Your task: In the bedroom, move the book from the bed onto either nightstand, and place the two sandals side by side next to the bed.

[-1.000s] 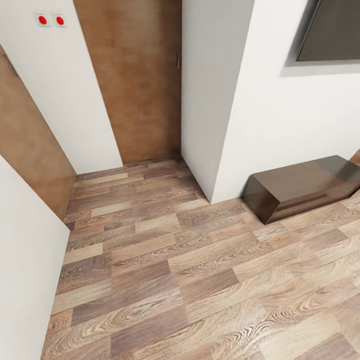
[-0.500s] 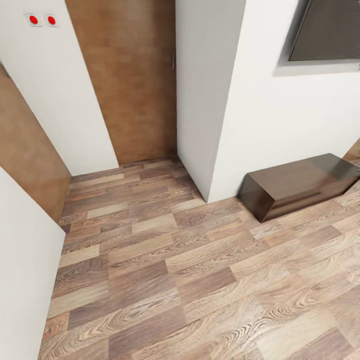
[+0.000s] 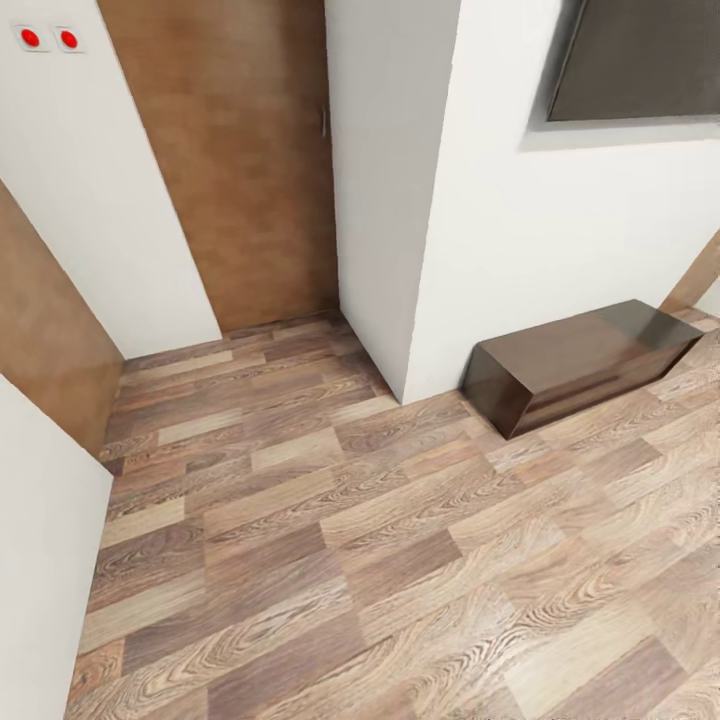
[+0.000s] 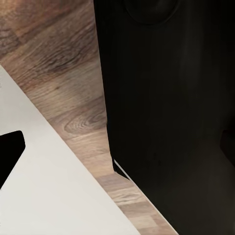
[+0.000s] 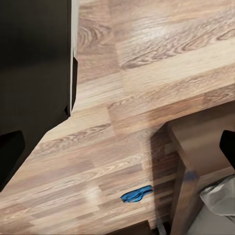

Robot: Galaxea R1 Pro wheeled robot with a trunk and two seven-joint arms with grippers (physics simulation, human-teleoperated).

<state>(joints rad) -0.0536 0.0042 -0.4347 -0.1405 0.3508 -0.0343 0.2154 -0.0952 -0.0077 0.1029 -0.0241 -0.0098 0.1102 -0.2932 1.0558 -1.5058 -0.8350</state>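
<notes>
The head view looks down on a brown wood-plank floor (image 3: 330, 540) in a hallway corner. White walls (image 3: 520, 250) meet at a projecting corner near the middle. One brown wooden door (image 3: 235, 160) stands closed at the back, and the edge of a second door (image 3: 45, 310) shows at the left. Two red round buttons (image 3: 48, 39) sit on the wall at the upper left. One long low dark brown cabinet (image 3: 580, 365) stands against the wall at the right, with a dark flat panel (image 3: 640, 60) mounted above it.

In the right wrist view, one bright blue object (image 5: 136, 195) lies on the plank floor, just beside a brown wooden bed frame (image 5: 183, 166) with a patch of off-white mattress (image 5: 220, 200) at the corner. A large black body of the robot (image 5: 34, 63) covers one side of that view. Dark tips at the frame edges may be the right tool's fingers; whether that tool is wide or narrow cannot be told.

The left wrist view shows plank floor, a white slanted surface (image 4: 49, 196) and a broad black part of the robot (image 4: 171, 117). The left tool's state cannot be told either.
</notes>
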